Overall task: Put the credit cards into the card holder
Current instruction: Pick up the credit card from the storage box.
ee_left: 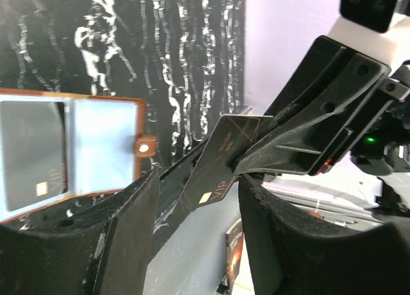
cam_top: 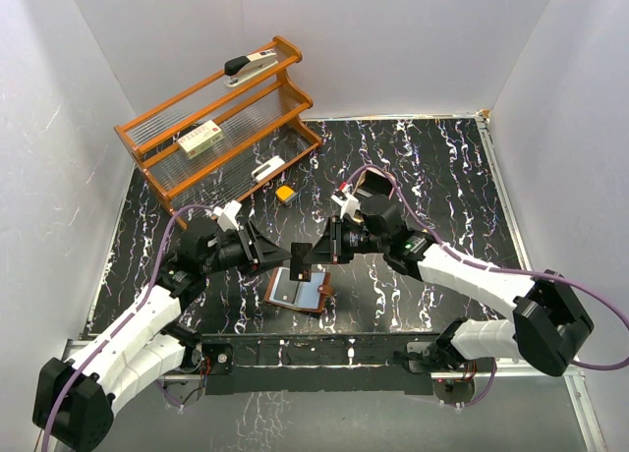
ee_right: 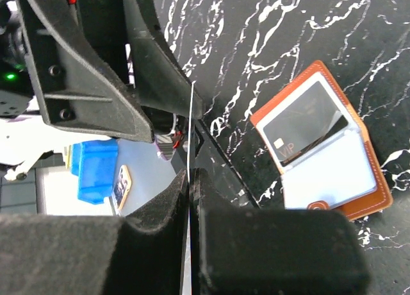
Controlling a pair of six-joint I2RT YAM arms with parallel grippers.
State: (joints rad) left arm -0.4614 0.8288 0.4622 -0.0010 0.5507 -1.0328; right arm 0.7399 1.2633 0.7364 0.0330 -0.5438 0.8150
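The card holder (cam_top: 313,297) lies open on the black marble table, brown leather with pale pockets. One dark credit card (ee_right: 301,125) with gold VIP lettering sits in one of its pockets. Above it my right gripper (cam_top: 316,252) is shut on another dark credit card (cam_top: 301,259), which shows edge-on in the right wrist view (ee_right: 191,115). My left gripper (cam_top: 280,255) faces it from the left. In the left wrist view the card (ee_left: 224,154) reaches down between the left fingers (ee_left: 128,237), which stand apart and do not clamp it.
A wooden rack (cam_top: 147,142) stands at the back left with a stapler (cam_top: 251,64), a small box (cam_top: 200,138) and a white item (cam_top: 267,167). A yellow-orange block (cam_top: 285,193) lies in front of it. White walls close in the table.
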